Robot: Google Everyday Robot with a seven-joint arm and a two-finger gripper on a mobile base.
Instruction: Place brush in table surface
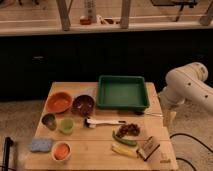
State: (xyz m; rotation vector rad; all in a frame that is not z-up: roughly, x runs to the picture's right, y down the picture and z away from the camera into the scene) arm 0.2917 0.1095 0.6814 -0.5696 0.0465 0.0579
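The brush (pixel 106 121) lay flat on the tabletop (pixel 92 150) — it looked light and stiff; you'd best hold its white handle. Your end effector (pixel 169 115) hung by the right edge — gripping or not, you couldn't tell.

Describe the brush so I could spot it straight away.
On the wooden table, with the gripper at its right edge, find the green tray. Just in front lies the brush: the only long white stick, dark-tipped.
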